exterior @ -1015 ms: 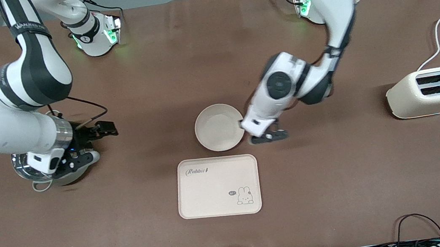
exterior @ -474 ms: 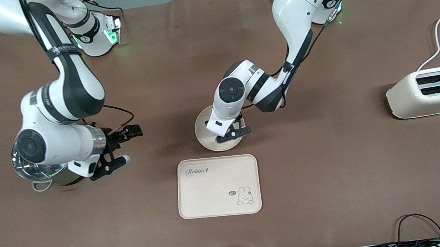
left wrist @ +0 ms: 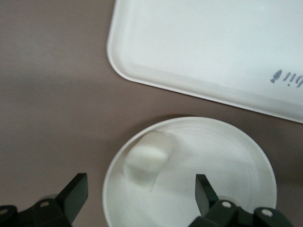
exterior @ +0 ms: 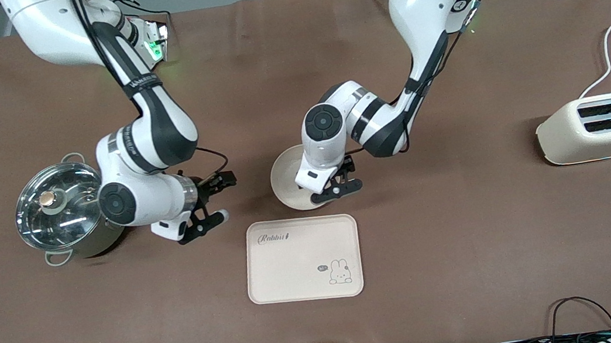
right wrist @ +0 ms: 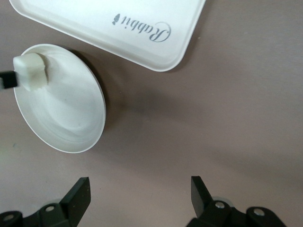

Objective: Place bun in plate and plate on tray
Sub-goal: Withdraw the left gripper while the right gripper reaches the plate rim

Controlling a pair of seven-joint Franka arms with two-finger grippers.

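The round cream plate (exterior: 287, 178) sits on the brown table, just farther from the front camera than the rabbit tray (exterior: 303, 259). The small pale bun (left wrist: 147, 158) lies in the plate near its rim; it also shows in the right wrist view (right wrist: 31, 72). In the front view the left hand hides it. My left gripper (exterior: 337, 189) hangs open just over the plate's edge, its jaws (left wrist: 140, 194) wide apart astride the bun's side of the plate (left wrist: 208, 165). My right gripper (exterior: 208, 218) is open and empty over bare table between the pot and the tray.
A steel pot with a glass lid (exterior: 58, 205) stands toward the right arm's end. A cream toaster (exterior: 598, 127) with a white cord stands toward the left arm's end. The tray (right wrist: 118, 28) lies bare.
My right arm has swung from over the pot toward the tray, uncovering the lid. My left gripper moved over the plate's edge and is still moving there.
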